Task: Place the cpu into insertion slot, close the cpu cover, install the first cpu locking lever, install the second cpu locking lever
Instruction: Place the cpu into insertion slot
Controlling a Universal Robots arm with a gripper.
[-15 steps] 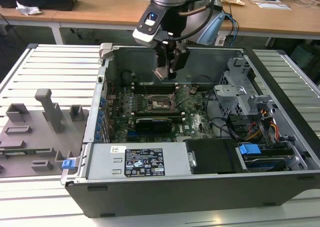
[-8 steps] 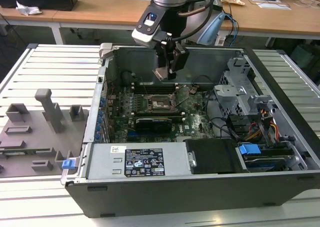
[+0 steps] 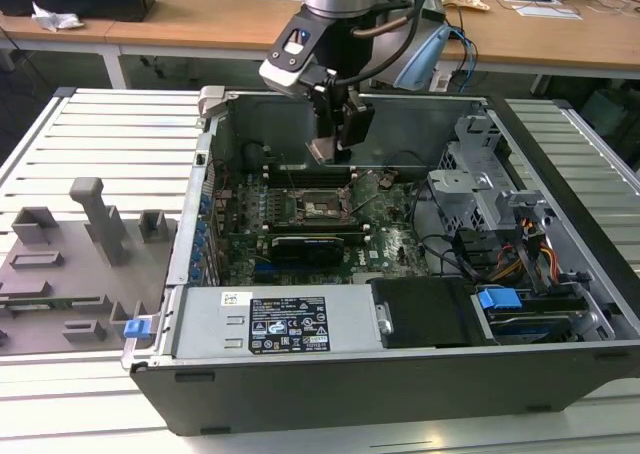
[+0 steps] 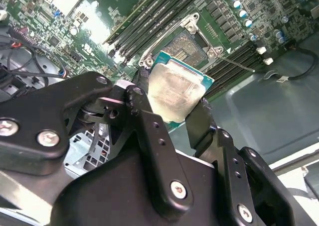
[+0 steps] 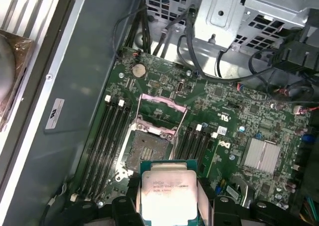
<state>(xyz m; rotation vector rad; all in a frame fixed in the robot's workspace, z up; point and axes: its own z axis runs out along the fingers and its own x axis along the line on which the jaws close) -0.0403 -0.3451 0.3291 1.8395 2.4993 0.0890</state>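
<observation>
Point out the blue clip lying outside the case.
The blue clip at the exterior view's left, by the case corner; the bigger clip sits inside it.

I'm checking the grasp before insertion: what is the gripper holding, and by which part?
The gripper holds the cpu, pinched by two opposite side edges and not yet in the insertion slot.

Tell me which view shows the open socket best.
The first wrist view: the socket lies almost wholly in sight, its cover swung open beside it. In the second wrist view the held chip hides part of it. The exterior view shows it from far off, at a slant.
</observation>
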